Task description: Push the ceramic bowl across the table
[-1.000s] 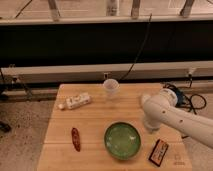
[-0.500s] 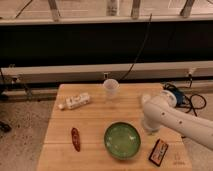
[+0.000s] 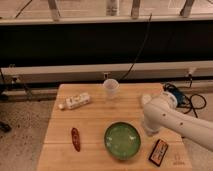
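End effector [image 3: 150, 131] beside ceramic bowl [image 3: 122, 141]

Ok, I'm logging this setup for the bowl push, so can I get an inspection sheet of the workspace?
Surface: wooden table, plank seams.
Job's things: green bowl upright near the front edge, looks empty.
Clutter: white cup at the back; white bottle lying back left; red-brown stick front left; dark packet front right.
Grippers: gripper at the white arm's low end, just right of the bowl; contact unclear.
Cables: black cable hanging behind the table; coiled cables on the floor at right.
Surroundings: speckled floor, dark wall behind.
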Controlling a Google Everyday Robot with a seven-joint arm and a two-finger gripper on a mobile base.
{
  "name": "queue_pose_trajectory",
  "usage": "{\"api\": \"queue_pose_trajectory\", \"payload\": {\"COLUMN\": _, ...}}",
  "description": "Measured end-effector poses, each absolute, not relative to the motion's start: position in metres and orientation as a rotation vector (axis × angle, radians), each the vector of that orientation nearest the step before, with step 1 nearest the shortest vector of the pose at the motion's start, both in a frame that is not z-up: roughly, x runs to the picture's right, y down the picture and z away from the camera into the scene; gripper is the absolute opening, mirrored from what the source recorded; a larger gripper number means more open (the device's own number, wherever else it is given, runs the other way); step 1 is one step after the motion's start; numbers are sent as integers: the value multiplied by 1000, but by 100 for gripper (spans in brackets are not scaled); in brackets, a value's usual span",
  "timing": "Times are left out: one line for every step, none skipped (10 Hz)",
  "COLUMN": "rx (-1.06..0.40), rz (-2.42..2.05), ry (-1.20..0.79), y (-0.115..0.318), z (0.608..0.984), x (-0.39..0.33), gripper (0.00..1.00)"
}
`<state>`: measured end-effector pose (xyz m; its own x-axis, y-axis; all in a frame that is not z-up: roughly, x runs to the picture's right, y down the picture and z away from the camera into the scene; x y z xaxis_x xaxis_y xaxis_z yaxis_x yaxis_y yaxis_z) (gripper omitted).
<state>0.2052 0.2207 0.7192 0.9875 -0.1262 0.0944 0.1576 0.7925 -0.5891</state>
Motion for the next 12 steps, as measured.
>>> {"api": "queue_pose_trajectory", "payload": {"rx": -640, "rz": -156, "ry": -55, "y": 222, "z": 719, "x": 206, "gripper": 37}}
{"api": "queue_pose_trajectory", "payload": {"rx": -643, "rz": -159, "ry": -59, "y": 224, "z": 718, "x": 206, "gripper": 25}}
{"api": "queue_pose_trajectory", "payload": {"rx": -647, "rz": -161, "ry": -63, "y": 226, "z": 717, "x": 207, "gripper": 16}}
{"api": "queue_pose_trajectory", "payload": {"rx": -652, "rz": -163, "ry": -70, "y": 229, "z": 717, "x": 207, "gripper": 7}}
{"api": "queue_pose_trajectory", "payload": {"rx": -667, "rz": -158, "ry": -74, "y": 236, "z": 718, "x": 213, "gripper": 0}}
{"api": "queue_pose_trajectory", "payload": {"rx": -676, "rz": -155, "ry": -77, "y": 239, "z": 719, "x": 216, "gripper": 0}}
{"api": "queue_pose_trajectory", "payload": {"rx": -683, "rz": -155, "ry": -81, "y": 241, "z": 720, "x": 217, "gripper": 0}}
{"api": "queue_pose_trajectory", "payload": {"rx": -689, "rz": -154, "ry": -87, "y": 244, "z": 721, "x": 218, "gripper": 0}}
{"api": "queue_pose_trajectory", "payload": {"rx": -698, "rz": -152, "ry": -95, "y": 246, "z": 721, "x": 217, "gripper": 0}}
{"api": "queue_pose_trajectory", "payload": {"rx": -713, "rz": -159, "ry": -105, "y": 251, "z": 724, "x": 217, "gripper": 0}}
{"api": "queue_pose_trajectory", "payload": {"rx": -721, "rz": -163, "ry": -113, "y": 253, "z": 726, "x": 216, "gripper": 0}}
{"api": "queue_pose_trajectory", "payload": {"rx": -729, "rz": -167, "ry": -119, "y": 257, "z": 728, "x": 215, "gripper": 0}}
